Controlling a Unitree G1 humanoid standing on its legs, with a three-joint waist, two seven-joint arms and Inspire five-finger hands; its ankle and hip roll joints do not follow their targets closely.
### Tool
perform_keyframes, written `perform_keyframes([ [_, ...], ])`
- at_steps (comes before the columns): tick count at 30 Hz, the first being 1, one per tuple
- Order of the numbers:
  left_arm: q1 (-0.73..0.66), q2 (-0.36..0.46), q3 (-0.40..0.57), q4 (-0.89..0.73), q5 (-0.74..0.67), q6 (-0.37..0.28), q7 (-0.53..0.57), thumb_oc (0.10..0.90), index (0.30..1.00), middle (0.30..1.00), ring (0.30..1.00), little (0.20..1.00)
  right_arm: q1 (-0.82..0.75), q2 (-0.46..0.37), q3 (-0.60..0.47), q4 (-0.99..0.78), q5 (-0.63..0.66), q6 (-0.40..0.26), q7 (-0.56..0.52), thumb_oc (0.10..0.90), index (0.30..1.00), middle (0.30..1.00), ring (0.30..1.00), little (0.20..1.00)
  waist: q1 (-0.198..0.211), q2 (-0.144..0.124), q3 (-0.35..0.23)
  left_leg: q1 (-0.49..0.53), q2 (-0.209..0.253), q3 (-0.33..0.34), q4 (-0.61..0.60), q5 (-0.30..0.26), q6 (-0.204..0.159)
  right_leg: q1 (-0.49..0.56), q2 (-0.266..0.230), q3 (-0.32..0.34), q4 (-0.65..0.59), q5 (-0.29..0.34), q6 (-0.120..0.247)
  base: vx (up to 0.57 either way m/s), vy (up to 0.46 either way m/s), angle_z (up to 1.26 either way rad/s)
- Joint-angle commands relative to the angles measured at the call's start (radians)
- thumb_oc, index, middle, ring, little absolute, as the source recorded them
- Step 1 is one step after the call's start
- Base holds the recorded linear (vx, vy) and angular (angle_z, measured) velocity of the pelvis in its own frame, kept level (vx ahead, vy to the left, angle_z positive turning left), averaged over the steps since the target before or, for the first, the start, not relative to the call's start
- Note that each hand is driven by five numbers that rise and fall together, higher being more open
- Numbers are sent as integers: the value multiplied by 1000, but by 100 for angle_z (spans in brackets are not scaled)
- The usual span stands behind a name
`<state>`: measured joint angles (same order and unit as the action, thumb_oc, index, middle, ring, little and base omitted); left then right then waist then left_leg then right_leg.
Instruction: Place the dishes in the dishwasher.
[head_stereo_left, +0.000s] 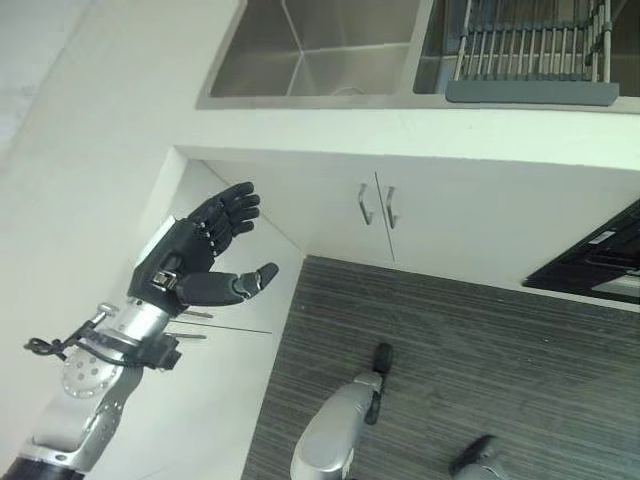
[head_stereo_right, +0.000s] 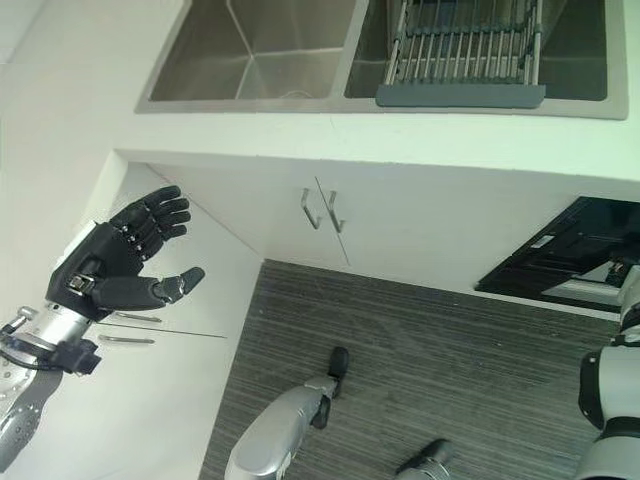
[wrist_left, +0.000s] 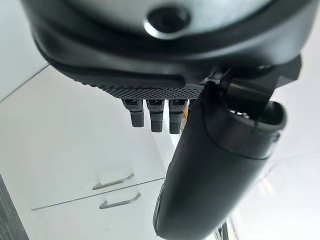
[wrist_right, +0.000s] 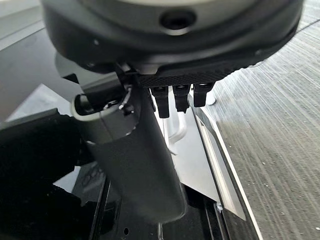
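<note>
No dishes can be made out anywhere: the dish rack (head_stereo_right: 462, 45) over the right basin of the sink (head_stereo_left: 300, 50) looks bare between its bars, and the left basin beside it holds nothing visible. The dishwasher (head_stereo_right: 560, 262) shows as a dark open panel at the right edge of the head views, far across the floor (head_stereo_right: 420, 380) from the left robot hand (head_stereo_left: 205, 250) and close under the right robot hand (wrist_right: 135, 165).

The left robot hand is raised in front of the white cupboard doors (wrist_left: 75, 150), fingers straight and spread, thumb out to the side, holding nothing; two drawer handles (wrist_left: 116, 191) show just below its wrist and thumb. The right robot hand hangs over the edge of the dark open panel; in its wrist view its short fingertips point straight out past the thumb and nothing lies between them, so it reads as spread and empty.

How far the job stands cannot be settled from this. An empty rack and empty hands fit both a load already stowed inside the machine and dishes waiting somewhere out of sight. The machine's interior is too dark to tell whether anything sits in it.
</note>
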<state>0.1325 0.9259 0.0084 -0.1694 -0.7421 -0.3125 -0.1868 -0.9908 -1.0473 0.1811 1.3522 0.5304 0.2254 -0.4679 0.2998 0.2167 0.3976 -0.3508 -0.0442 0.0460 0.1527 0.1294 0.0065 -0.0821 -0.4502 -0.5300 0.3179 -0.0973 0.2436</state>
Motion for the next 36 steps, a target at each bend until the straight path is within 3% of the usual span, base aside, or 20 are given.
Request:
perform_keyframes([
  [1,-40,-18,126,-70,-81,-107,-30,800,900,900,900,900,-315,-137,212,-360,-179,-498,-6,800,900,900,900,900,59,-60,-91,-2,75,-9,147,-295,-88,-90,-11,17,-18,16,-3,-3,39,-1],
  [4,7,-27,141,-76,-113,-110,-98,800,900,900,900,900,-257,-147,181,-349,-137,-486,36,800,900,900,900,900,64,-73,-99,7,82,-7,147,-294,-90,-76,-6,4,-18,19,-1,-23,17,3],
  [7,20,-40,139,-61,-137,-72,-126,800,900,900,900,900,-156,-113,102,-337,-104,-467,73,800,900,900,900,900,63,-87,-98,17,87,-8,147,-293,-91,-68,2,2,-18,21,-3,-38,11,2],
  [10,28,-60,132,-39,-128,-47,-157,800,900,900,900,900,-17,-71,24,-320,-55,-394,152,800,900,900,900,900,57,-97,-93,27,96,-5,147,-292,-90,-61,14,4,-18,23,-6,-43,22,5],
  [16,6,-100,83,29,-78,85,-197,800,900,900,900,900,261,53,-72,-342,1,-383,293,800,900,900,900,900,38,-133,-77,45,120,9,147,-294,-88,-54,32,8,-18,33,-5,-67,-18,3],
  [22,-28,-129,-16,148,-24,167,-207,800,900,900,900,900,437,206,-135,-349,84,-478,330,800,900,900,900,900,-1,-155,-76,75,152,40,147,-307,-85,-52,56,32,-18,41,-5,-74,15,-8],
  [26,-19,-195,-63,249,-11,198,-204,800,900,900,900,900,543,310,-160,-357,94,-540,345,800,900,900,900,900,-28,-176,-99,109,176,60,147,-320,-85,-41,75,51,-18,37,-6,-8,14,-15],
  [32,9,-307,-112,476,111,150,-176,800,900,900,900,900,703,459,-182,-372,62,-578,393,800,900,900,900,900,-79,-218,-160,180,208,94,147,-344,-84,-5,110,80,-18,10,-9,60,-7,-26],
  [36,6,-351,-122,615,154,116,-149,800,900,900,900,900,771,515,-201,-361,63,-587,435,800,900,900,900,900,-109,-228,-190,217,219,112,147,-354,-84,15,123,96,-18,-12,-11,40,25,-23],
])
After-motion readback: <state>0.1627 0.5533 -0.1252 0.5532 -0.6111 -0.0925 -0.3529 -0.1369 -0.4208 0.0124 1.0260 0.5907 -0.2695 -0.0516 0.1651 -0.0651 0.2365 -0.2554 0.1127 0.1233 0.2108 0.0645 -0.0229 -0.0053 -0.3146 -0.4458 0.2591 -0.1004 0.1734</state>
